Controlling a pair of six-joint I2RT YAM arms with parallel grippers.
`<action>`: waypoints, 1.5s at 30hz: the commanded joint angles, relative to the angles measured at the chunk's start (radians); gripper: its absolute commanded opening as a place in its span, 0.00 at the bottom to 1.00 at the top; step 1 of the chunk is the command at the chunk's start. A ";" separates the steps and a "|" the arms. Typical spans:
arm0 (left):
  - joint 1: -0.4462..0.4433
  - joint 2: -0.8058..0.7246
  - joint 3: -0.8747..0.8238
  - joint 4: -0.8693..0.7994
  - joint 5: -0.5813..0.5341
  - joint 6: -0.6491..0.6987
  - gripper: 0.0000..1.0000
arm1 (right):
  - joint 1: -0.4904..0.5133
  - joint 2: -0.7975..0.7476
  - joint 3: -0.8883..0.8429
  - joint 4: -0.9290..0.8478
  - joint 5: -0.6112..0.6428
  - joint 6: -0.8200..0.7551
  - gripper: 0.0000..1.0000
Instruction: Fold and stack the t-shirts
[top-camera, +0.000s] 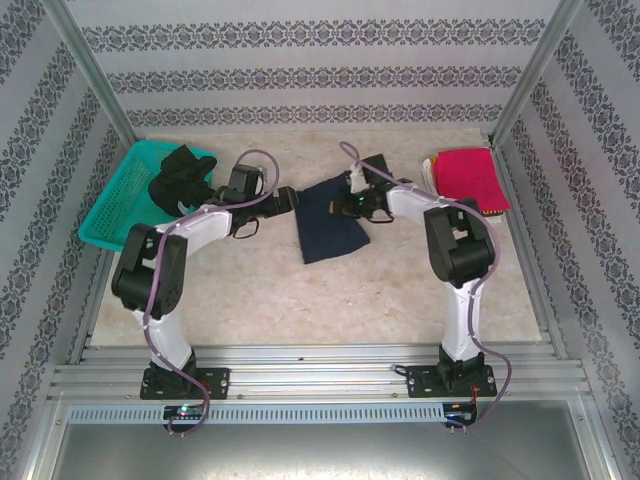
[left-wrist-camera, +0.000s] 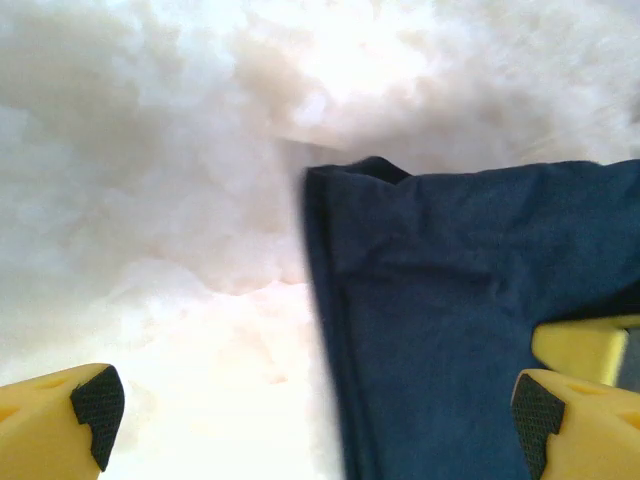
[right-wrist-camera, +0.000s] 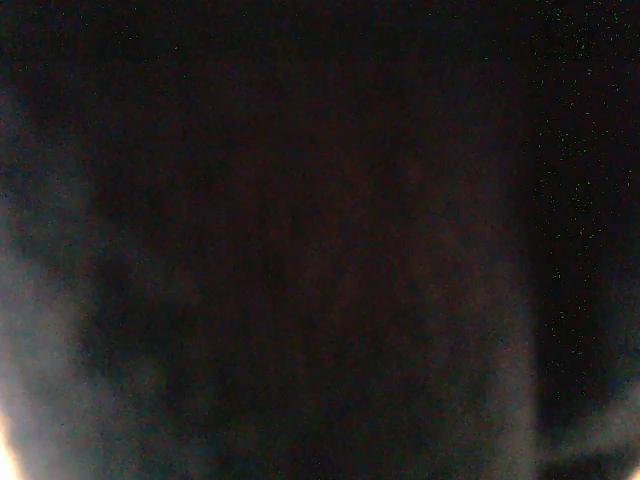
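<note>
Left tool (left-wrist-camera: 316, 408) released, jaws wide over navy t-shirt (left-wrist-camera: 450, 300) edge; right tool (top-camera: 357, 203) at shirt (clenched or not, cannot tell).

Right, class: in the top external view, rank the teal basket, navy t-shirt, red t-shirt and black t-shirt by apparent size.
1. teal basket
2. navy t-shirt, partly hidden by the right arm
3. red t-shirt and black t-shirt: about alike. The black one is bunched up, so they are unranked.
</note>
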 joint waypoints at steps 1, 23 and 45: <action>0.003 -0.057 -0.064 0.152 0.040 -0.074 1.00 | -0.052 -0.079 0.062 -0.225 0.144 -0.238 0.00; -0.030 -0.108 -0.184 0.177 0.062 -0.054 1.00 | -0.334 -0.018 0.521 -0.606 0.430 -0.689 0.00; -0.046 -0.086 -0.171 0.179 0.068 -0.019 1.00 | -0.456 0.056 0.816 -0.734 0.403 -0.713 0.00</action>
